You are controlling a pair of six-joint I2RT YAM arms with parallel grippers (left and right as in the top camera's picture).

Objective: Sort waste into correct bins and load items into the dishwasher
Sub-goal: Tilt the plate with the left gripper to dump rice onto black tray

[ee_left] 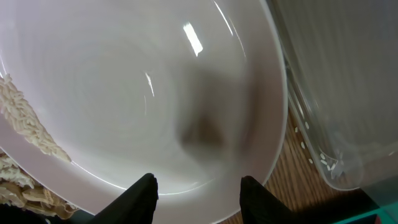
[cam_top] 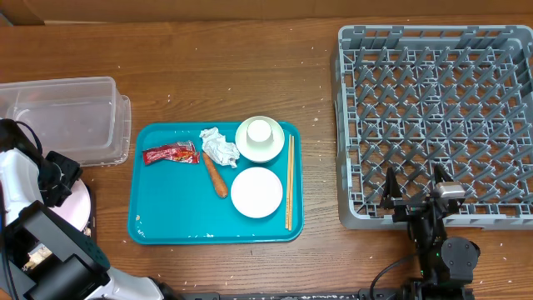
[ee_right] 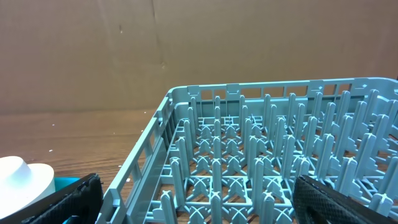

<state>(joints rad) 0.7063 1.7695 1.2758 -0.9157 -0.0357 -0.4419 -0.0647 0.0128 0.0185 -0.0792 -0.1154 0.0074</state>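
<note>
Left gripper (ee_left: 199, 194): the two dark fingertips (ee_left: 144, 196) were seen held apart. Only the plate's surface showed in the gap, so nothing was pinched between them. Whether they touched the plate could not be told.
Plate (ee_left: 124, 93): found directly beneath the left gripper, with its near rim lying under the fingertips.
Rice (ee_left: 25, 127): heaped along the plate's rim, to the left of the left gripper's fingers.
Tub (cam_top: 62, 117): set on the table (cam_top: 250, 67) just beyond the left gripper, close beside the plate's rim. A few pale grains were seen at its nearest corner.
Right gripper (ee_right: 208, 202): the jaws were spread wide with nothing held between them, and it was held over the near edge of the rack.
Rack (cam_top: 433, 100): stretched out ahead of and below the right gripper, its upright pegs filling that wrist view.
Tray (cam_top: 166, 208): laid between the two grippers, well apart from each.
Wrapper (cam_top: 170, 154), napkin (cam_top: 218, 146), sausage stick (cam_top: 215, 175): left on the half of the tray nearer the left gripper.
Bowls (cam_top: 256, 192): placed on the half of the tray nearer the right gripper, one beyond the other.
Cup (cam_top: 261, 130): seated in the farther bowl.
Chopsticks (cam_top: 289, 182): laid along the tray edge closest to the right gripper, just beside the bowls.
</note>
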